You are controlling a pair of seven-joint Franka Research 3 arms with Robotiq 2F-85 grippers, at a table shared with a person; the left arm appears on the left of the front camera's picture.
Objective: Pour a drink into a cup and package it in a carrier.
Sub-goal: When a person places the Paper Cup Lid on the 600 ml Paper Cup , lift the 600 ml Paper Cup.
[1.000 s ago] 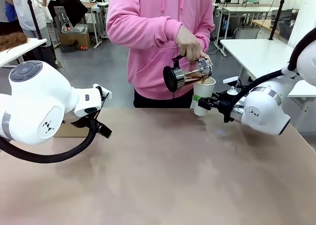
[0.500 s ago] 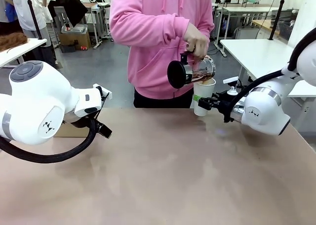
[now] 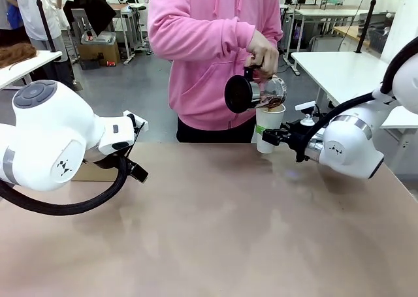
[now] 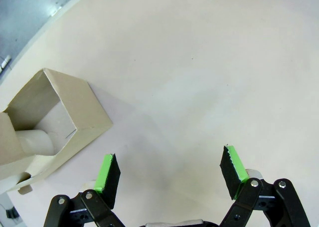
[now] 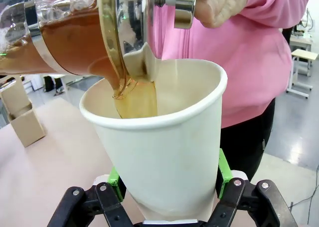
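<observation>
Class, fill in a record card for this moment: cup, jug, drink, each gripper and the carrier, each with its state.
cup: white paper, no lid, roughly upright
jug: clear glass, tipped over the cup by the person's hand
drink: brown, streaming into the cup
right gripper: shut on the cup's lower part
left gripper: open, holding nothing, above the table
carrier: brown cardboard, on the table beside the left gripper

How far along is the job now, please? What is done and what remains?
Done: the right gripper holds the open cup upright. In hand: the person's hand tilts the jug, and the drink runs into the cup. Left: the cup is not yet in the carrier, which stands near the open left gripper.
</observation>
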